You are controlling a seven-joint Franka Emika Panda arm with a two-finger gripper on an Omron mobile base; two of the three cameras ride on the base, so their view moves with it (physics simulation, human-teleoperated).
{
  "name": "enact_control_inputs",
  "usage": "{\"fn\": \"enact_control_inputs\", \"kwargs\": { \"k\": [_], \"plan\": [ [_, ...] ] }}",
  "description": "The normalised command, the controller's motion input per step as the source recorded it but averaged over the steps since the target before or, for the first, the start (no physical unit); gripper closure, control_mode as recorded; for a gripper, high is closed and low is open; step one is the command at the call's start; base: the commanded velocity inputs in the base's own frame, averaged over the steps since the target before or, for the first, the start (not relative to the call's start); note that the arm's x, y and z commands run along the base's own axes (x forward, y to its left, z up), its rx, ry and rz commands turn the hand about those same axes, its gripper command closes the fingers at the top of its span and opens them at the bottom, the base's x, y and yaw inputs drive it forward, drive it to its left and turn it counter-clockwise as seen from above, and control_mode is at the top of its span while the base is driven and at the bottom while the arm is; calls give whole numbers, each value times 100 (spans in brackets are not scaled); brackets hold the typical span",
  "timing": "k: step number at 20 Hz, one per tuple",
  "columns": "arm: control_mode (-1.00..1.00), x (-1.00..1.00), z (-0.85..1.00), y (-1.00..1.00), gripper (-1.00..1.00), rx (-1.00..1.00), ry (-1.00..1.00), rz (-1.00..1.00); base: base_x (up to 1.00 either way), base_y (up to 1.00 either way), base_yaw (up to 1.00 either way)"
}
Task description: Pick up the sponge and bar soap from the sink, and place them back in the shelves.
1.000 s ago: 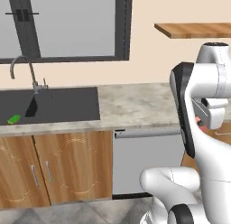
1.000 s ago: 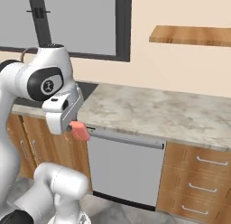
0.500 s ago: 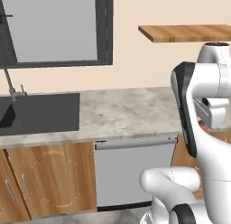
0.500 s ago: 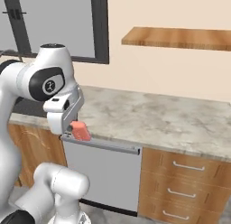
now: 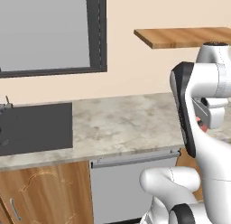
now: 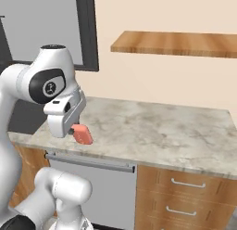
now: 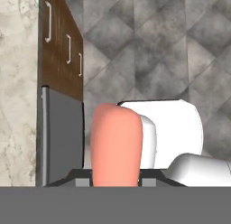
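Base views flank arm, share counter point(image 5: 122, 123) (hand view floorward).

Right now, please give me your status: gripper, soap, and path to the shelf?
Gripper shut on the bar soap. Soap held out past the counter front edge. Shelf up on the wall, nothing visible in the way.

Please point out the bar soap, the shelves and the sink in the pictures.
bar soap point(image 6: 82, 133), right base view, its pink face below the gripper.
shelves point(image 6: 176, 42), right base view, middle of the wooden plank.
sink point(image 5: 38, 128), left base view, black basin.
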Motion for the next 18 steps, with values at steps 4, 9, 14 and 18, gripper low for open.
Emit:
{"fn": "enact_control_inputs", "kwargs": {
  "k": [4,9,14,18],
  "plan": [
    [100,0,0,0,100,0,0,0,34,-21,-3],
    [100,0,0,0,100,0,0,0,31,-21,0],
    [100,0,0,0,100,0,0,0,43,-8,-9],
    [100,0,0,0,100,0,0,0,34,0,-13]
  ]
}}
